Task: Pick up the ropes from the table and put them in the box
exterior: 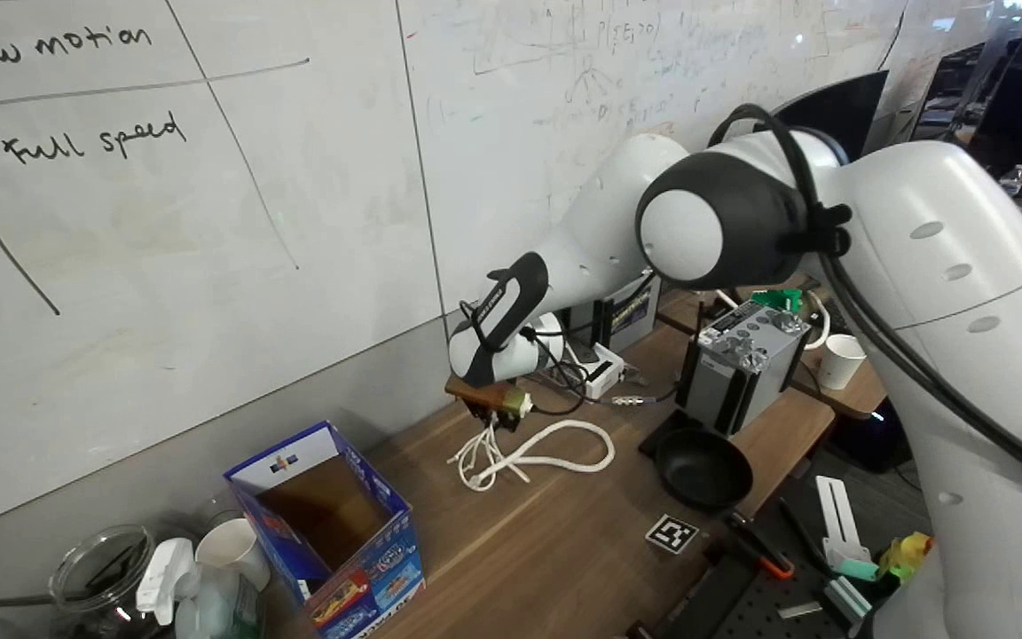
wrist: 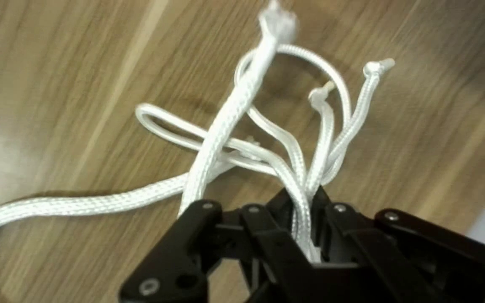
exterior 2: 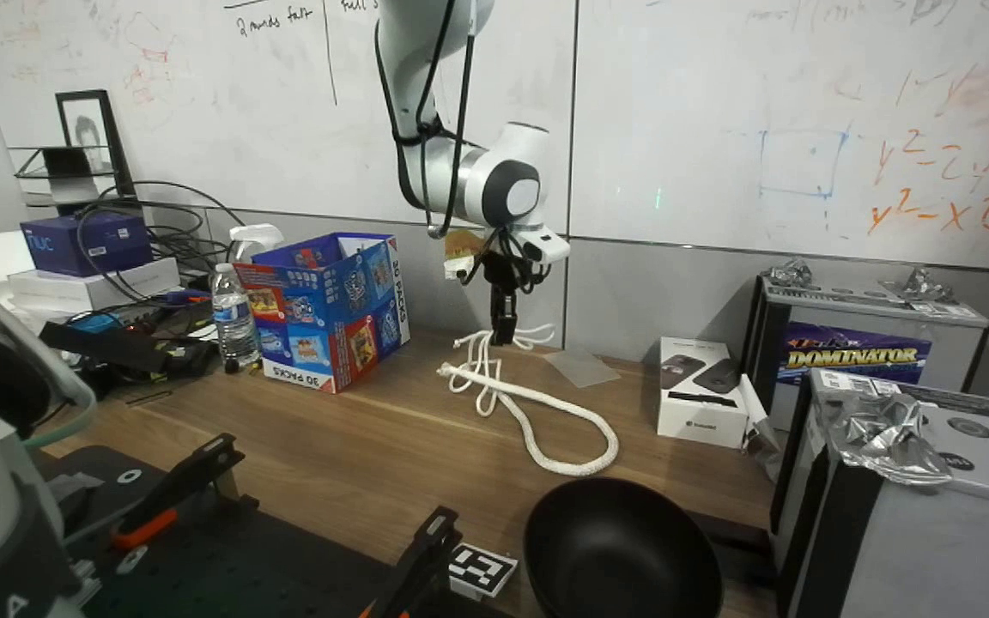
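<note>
I'm pinching thin ropes (wrist: 291, 179) together in the gripper (exterior 2: 504, 330), probably for one trip to the box (exterior 2: 327, 313) at left.

The whiteboard (exterior: 342, 200) carries handwriting (exterior: 94, 139), including "full speed". A round black bowl (exterior 2: 623, 545) sits near a fiducial marker (exterior 2: 482, 568). A blue NUC carton (exterior 2: 87, 245) rests on a plain white carton (exterior 2: 100, 286). A spray bottle (exterior: 209, 602) stands beside a clear jar (exterior: 94, 608). A water bottle (exterior 2: 235, 322) stands upright. A white printed carton (exterior 2: 700, 408) stands near a grey case (exterior 2: 872, 316) labelled DOMINATOR.

Thick white rope (wrist: 99, 204) cut off at wrist view's left edge
</note>
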{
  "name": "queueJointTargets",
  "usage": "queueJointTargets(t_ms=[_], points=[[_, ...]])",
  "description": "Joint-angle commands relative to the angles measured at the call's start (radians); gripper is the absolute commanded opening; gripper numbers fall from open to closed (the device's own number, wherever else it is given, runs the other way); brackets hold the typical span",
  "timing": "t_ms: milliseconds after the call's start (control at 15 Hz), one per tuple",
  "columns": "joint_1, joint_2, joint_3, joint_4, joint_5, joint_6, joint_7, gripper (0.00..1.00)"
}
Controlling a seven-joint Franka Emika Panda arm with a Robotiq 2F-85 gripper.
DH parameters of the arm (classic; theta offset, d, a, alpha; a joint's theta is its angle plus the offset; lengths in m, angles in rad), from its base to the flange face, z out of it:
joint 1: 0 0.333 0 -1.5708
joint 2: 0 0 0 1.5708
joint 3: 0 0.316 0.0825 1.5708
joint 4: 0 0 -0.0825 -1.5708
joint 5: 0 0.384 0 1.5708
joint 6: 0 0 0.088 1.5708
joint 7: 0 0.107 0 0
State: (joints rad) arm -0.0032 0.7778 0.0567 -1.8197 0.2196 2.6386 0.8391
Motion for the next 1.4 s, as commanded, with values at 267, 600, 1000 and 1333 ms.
queueJointTargets(t_ms=[267,600,1000,1333], points=[[-0.026,-0.379,0.090,-0.134,0.156,-0.238,-0.350,0.03],[0.084,-0.559,0.063,-0.082,0.089,-0.421,-0.270,0.03],[0.198,-0.633,0.098,0.072,-0.035,-0.537,-0.127,0.03],[0.260,-0.572,0.128,0.183,-0.091,-0.572,-0.093,0.03]])
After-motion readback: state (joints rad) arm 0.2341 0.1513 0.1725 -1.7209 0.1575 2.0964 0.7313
